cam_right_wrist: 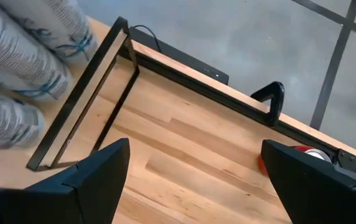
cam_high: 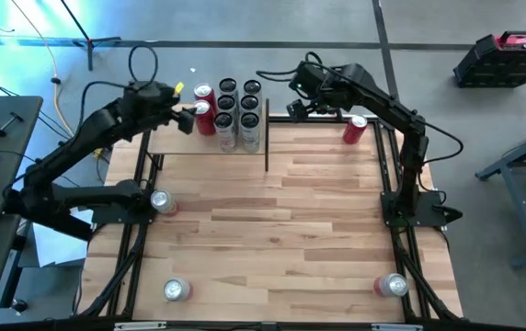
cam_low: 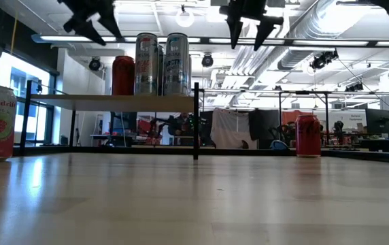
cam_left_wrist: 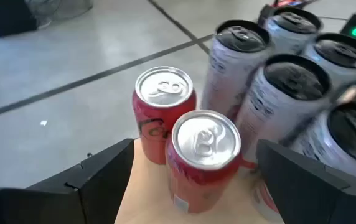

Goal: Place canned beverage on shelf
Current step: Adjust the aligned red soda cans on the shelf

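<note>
High view: the left gripper (cam_high: 189,118) hangs at the shelf (cam_high: 166,142) near eleven o'clock on the table (cam_high: 272,211), fingers spread just left of a red can (cam_high: 205,118) at the left edge of the can group. A second red can (cam_high: 204,94) stands just behind it, and six tall silver cans (cam_high: 238,112) stand to their right. The right gripper (cam_high: 297,108) waits near one o'clock, open and empty, with another red can (cam_high: 355,129) just beside it on the table. Three more cans stand toward nine, seven and five o'clock.

Low view: the shelf board sits raised on black posts, cans upright on it; both grippers hang above. Behind is a workshop with ducts, lamps and benches.

Left wrist view: the fingers (cam_left_wrist: 97,180) stand wide on either side of the nearer red can, clear of its sides as far as I can tell; the can rests upright on the board. I judge this the release: lift straight up, keeping the fingers wide, so neither clips the can nor nudges the silver ones close by.

Right wrist view: open fingers (cam_right_wrist: 103,174) over bare wood, the shelf corner and silver cans to one side.
</note>
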Action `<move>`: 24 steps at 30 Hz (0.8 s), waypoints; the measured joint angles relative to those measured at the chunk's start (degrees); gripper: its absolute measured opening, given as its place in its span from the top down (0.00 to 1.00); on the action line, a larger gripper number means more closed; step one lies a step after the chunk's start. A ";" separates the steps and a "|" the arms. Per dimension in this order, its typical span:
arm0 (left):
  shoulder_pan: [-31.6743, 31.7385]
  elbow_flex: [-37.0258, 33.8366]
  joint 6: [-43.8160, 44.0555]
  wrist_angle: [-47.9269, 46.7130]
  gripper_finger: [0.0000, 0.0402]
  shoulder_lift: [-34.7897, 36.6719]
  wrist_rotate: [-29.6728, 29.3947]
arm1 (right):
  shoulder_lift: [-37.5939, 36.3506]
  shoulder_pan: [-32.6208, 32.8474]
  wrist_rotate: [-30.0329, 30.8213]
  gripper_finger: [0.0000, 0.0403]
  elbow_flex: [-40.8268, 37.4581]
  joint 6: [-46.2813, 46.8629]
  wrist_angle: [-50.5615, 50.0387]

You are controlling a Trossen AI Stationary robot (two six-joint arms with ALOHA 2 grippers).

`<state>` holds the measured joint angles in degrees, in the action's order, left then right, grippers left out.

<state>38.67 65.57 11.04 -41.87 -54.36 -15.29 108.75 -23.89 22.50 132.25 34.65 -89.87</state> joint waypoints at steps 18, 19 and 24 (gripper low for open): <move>-0.01 3.09 2.74 -3.35 0.19 -10.56 -3.30 | -0.07 1.52 -0.36 0.13 0.00 -0.11 0.10; -0.01 3.09 2.72 -3.41 0.19 -10.52 -3.32 | -0.07 1.52 -0.37 0.13 0.00 -0.11 0.11; -0.01 3.05 2.39 -5.23 0.19 -8.96 -3.47 | -0.07 1.57 -0.39 0.13 0.00 -0.11 0.09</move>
<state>38.65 68.62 13.42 -47.10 -63.32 -18.76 108.68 -22.33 22.11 132.25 34.54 -89.78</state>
